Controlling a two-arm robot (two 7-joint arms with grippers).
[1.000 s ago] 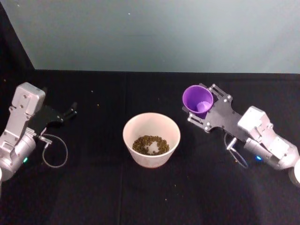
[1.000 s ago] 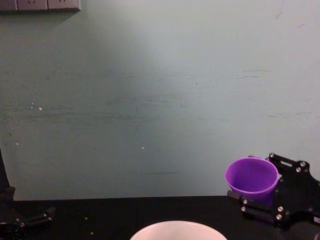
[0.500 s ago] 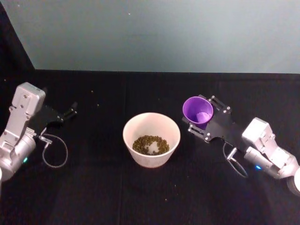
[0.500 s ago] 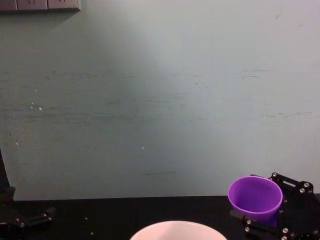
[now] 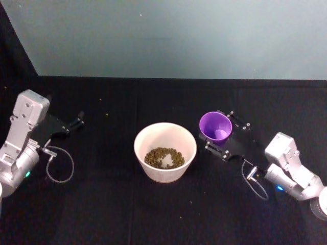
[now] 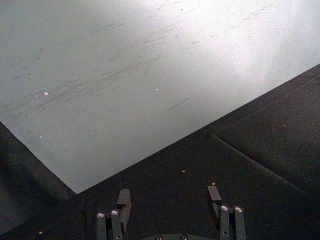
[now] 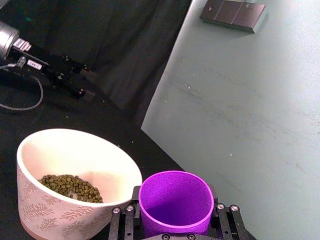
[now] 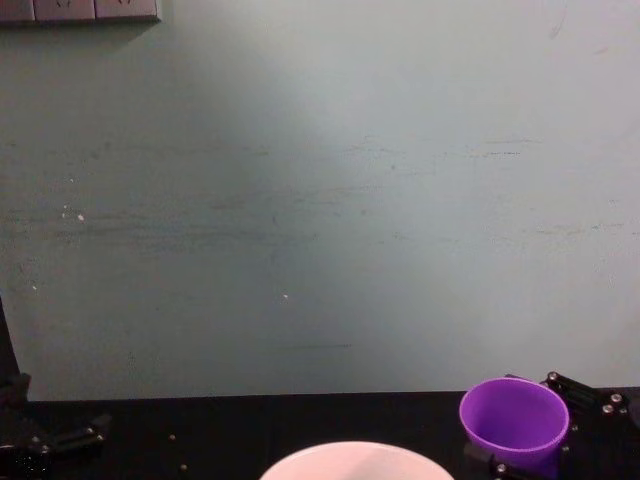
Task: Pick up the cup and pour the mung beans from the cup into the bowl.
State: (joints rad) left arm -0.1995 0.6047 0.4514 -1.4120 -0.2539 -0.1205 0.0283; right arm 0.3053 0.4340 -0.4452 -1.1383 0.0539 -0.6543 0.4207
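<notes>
The pale pinkish-white bowl (image 5: 165,151) stands nearest on the black worktop (image 5: 112,204), its bottom covered by a heap of green mung beans (image 5: 164,157); in the right wrist view a faint leaf pattern marks its outer wall; a single stray bean (image 5: 191,202) lies on the cloth in front of it. Just beside the bowl, on the robot's right, the right hand (image 5: 220,135) is clenched around the purple cup (image 5: 215,126), its black fingers (image 7: 123,220) pressed against the cup's sides; the cup is upright, its rim about level with the bowl's rim, its inside looking empty. Well apart on the robot's left, the left hand (image 5: 77,122) rests low over the worktop with its fingers (image 6: 123,199) spread and nothing between them; a looped grey cable (image 5: 59,163) hangs beneath that arm. A few more loose beans (image 6: 183,171) lie scattered on the cloth farther back; behind the worktop rises a pale green wall (image 8: 330,200), with a grey socket strip (image 8: 80,10) near its top.
</notes>
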